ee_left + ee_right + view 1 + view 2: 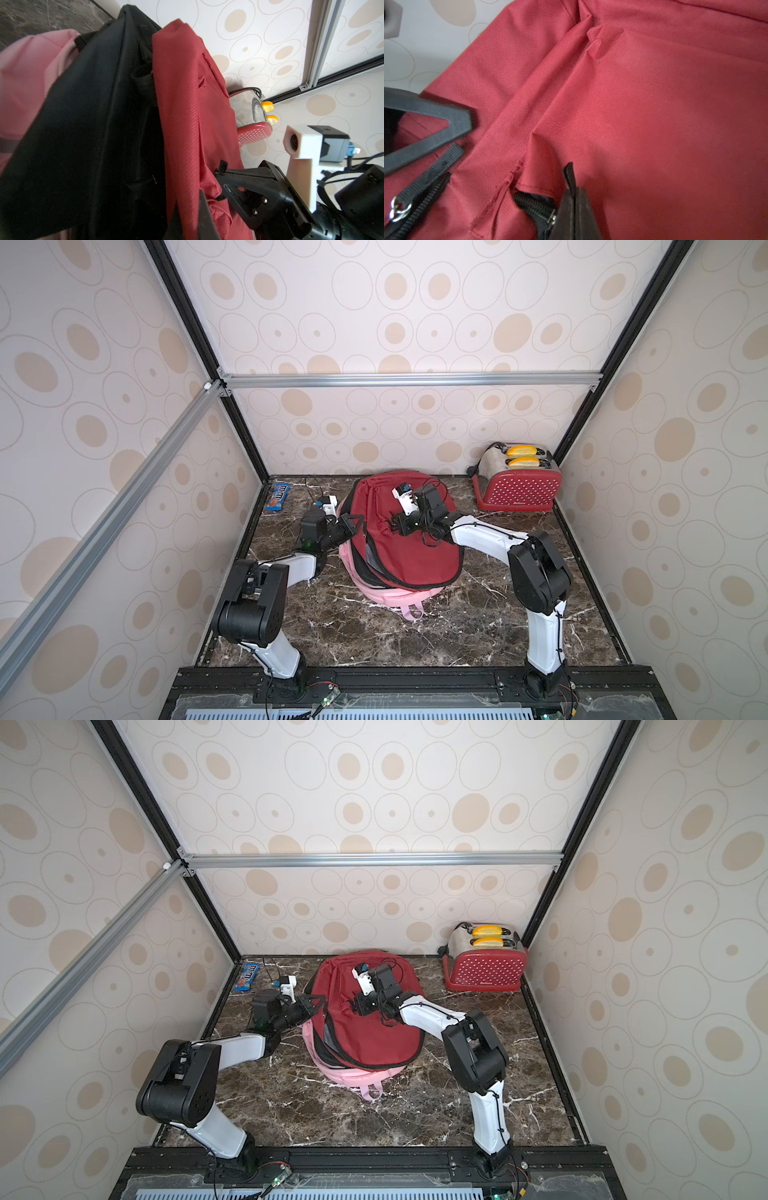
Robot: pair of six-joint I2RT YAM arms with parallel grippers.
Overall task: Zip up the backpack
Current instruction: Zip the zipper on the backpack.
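Soft, even light fills the booth; shadows under the backpack (411,560) are faint. Both top views show the metal rail (411,379) across the back wall. The right wrist view blurs the nearest zipper (419,209) and darkens toward one corner.

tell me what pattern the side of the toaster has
The toaster side is red with small white dots; it shows best in a top view.

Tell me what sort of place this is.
Probably a staged robot test booth: patterned wall panels on an aluminium frame, a marble-look tabletop, and two robot arms mounted at its front.
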